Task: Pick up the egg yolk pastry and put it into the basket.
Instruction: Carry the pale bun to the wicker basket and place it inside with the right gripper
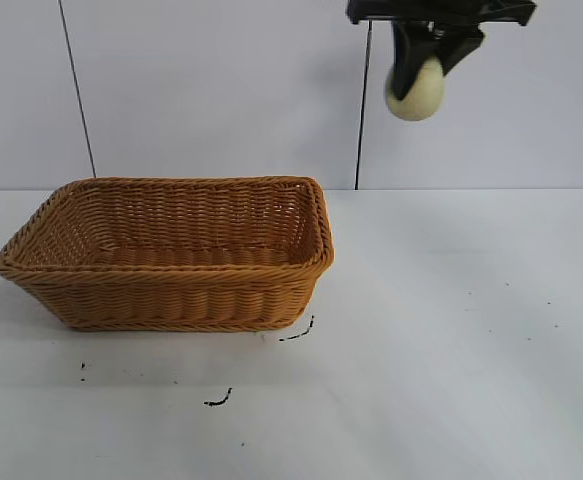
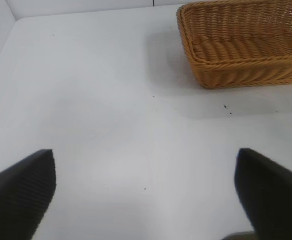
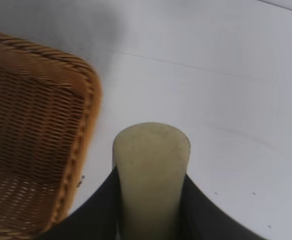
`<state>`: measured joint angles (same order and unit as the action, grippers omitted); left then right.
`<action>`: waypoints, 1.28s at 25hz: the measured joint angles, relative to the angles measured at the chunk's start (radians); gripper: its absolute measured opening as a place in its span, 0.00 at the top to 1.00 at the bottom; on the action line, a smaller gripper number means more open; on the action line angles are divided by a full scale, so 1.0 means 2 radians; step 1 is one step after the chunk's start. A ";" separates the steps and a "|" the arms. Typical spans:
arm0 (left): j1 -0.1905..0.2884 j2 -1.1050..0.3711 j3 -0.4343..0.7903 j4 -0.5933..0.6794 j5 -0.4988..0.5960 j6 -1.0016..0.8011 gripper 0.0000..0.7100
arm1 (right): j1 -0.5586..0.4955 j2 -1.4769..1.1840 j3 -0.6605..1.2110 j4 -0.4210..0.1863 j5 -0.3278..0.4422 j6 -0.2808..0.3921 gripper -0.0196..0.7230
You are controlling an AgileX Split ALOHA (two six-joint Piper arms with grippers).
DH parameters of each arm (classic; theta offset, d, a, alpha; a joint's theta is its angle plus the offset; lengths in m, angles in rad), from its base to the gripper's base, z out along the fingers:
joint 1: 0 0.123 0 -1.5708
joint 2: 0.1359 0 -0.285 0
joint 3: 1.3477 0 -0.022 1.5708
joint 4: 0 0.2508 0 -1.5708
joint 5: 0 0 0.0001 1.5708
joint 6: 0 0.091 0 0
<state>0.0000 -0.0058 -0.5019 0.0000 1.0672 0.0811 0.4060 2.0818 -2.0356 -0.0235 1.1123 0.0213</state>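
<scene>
Right pincer (image 1: 423, 70) way up high, clamped on egg yolk pastry (image 1: 415, 90), pale yellow-green, matte, rounded. Basket (image 1: 171, 300) sits low off to the side, orange-brown wicker, nothing inside. Left pincer (image 2: 146, 192) spread wide over bare white tabletop (image 1: 451, 330), few black specks. Plain white wall behind.

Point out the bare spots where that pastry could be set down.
Right gripper holds the egg yolk pastry aloft. The basket is empty inside. The table is bare right of the basket and in front; a few dark specks lie there.
</scene>
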 joint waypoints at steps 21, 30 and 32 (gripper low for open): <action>0.000 0.000 0.000 0.000 0.000 0.000 0.02 | 0.137 0.178 -0.002 0.006 -0.201 0.041 0.73; 0.000 0.000 0.000 0.000 0.000 0.000 0.02 | 0.137 0.175 -0.001 0.006 -0.195 0.041 0.17; 0.000 0.000 0.000 0.000 0.000 0.000 0.02 | 0.137 0.168 -0.005 0.006 -0.175 0.041 0.11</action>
<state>0.0000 -0.0058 -0.5019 0.0000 1.0672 0.0811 0.6795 2.4177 -2.0464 -0.0113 0.7624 0.1038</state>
